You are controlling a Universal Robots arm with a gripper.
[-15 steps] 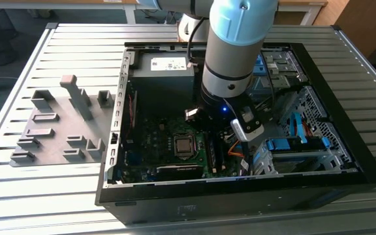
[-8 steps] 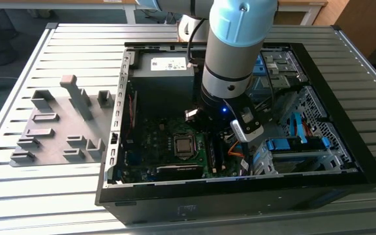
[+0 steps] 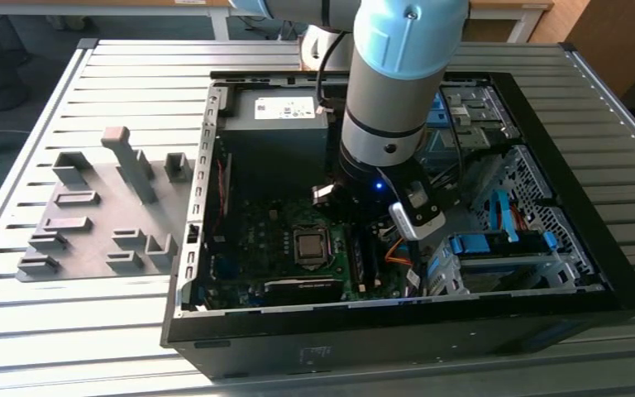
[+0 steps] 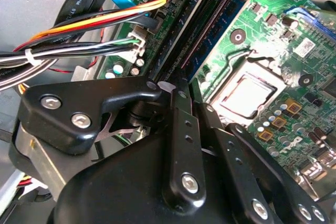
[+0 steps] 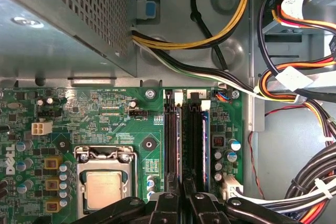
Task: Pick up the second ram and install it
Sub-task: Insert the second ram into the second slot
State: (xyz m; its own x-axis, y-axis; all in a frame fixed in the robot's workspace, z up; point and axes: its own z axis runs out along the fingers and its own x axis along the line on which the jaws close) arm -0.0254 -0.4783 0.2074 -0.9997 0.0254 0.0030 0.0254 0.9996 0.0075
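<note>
Gripper low over the RAM slots.
First wrist view shows one blue-labelled ram seated beside the slots; grip state unclear.

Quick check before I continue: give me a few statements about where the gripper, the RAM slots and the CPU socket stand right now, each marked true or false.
1. The gripper is inside the open computer case, over the motherboard. True.
2. The gripper is at the grey plastic blocks. False: those lie outside the case, toward the exterior view's left.
3. The gripper sits at the RAM slots. True.
4. A fan and cooler cover the CPU socket. False: the socket is bare, its metal lid showing.
5. A blue-labelled memory stick stands in a slot. True.
</note>
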